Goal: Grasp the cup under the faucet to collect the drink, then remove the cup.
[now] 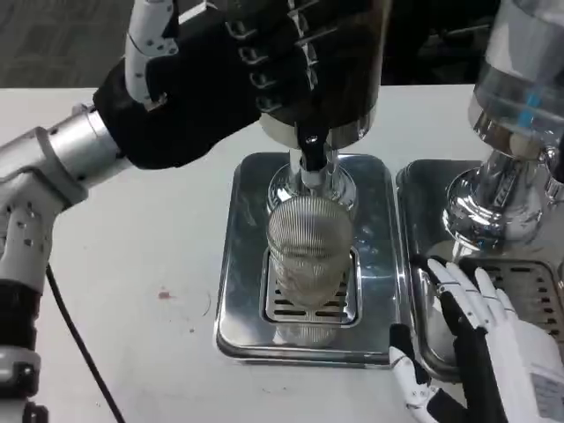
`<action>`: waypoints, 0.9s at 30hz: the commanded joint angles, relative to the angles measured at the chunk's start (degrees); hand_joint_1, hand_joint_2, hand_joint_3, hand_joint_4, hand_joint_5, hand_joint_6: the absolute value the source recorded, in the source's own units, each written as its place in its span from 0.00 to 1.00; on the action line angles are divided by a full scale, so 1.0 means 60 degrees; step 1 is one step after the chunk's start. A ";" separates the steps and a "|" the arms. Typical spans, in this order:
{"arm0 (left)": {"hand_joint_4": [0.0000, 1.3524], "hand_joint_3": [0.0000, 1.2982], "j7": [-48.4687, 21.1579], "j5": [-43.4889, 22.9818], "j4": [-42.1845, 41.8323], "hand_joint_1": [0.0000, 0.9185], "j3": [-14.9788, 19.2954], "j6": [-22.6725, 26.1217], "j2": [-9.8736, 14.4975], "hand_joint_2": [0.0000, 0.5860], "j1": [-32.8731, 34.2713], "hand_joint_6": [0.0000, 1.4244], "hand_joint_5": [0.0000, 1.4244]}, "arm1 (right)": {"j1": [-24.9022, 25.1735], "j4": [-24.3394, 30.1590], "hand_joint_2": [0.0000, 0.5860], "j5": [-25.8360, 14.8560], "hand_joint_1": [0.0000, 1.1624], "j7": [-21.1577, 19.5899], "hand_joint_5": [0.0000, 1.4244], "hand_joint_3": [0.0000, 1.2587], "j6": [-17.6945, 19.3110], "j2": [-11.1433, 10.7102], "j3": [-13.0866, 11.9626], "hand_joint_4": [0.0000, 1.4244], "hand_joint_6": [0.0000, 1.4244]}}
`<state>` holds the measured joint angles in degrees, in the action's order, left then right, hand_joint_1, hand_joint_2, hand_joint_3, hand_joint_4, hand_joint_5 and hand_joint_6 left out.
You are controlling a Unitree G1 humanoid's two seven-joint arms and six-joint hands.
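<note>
A clear ribbed cup (308, 256) stands upright on the drip grille of the middle dispenser's steel tray (242, 264), right under the black faucet (310, 154). My left hand (203, 79) is raised at the dispenser's dark tank, its black palm and fingers wrapped against the tank's front above the faucet. My right hand (480, 344) lies at the lower right with fingers apart, just right of the tray and a short gap from the cup, holding nothing. I cannot tell whether liquid is flowing.
A second dispenser (520, 97) with a clear tank and chrome base stands on its own steel tray (423, 203) at the right, behind my right hand. A black cable (75, 339) runs down the white table at the left.
</note>
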<state>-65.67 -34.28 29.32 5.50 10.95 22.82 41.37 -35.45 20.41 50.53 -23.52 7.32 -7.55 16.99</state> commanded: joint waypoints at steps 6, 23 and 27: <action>0.00 0.08 -0.0179 0.1309 0.1896 0.00 -0.0091 -0.1272 -0.0530 0.23 0.0950 0.01 0.05 | -0.0127 -0.0079 0.85 0.0006 0.37 -0.0225 0.03 0.15 -0.0070 0.0060 0.0068 0.08 0.02; 0.00 0.08 -0.0273 0.2844 0.2993 0.00 -0.0506 -0.2952 -0.0802 0.23 0.0757 0.00 0.06 | -0.0231 -0.0096 0.85 -0.0114 0.37 -0.0372 0.04 0.16 -0.0059 0.0129 0.0217 0.10 0.03; 0.00 0.08 -0.0261 0.3160 0.2969 0.00 -0.0607 -0.3464 -0.0836 0.23 0.0528 0.00 0.06 | -0.0202 -0.0018 0.85 -0.0160 0.37 -0.0361 0.04 0.16 -0.0106 0.0140 0.0130 0.10 0.03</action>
<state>-67.53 -17.23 46.82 2.83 -7.56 17.89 46.47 -36.54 20.21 50.10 -24.92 7.14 -6.99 18.27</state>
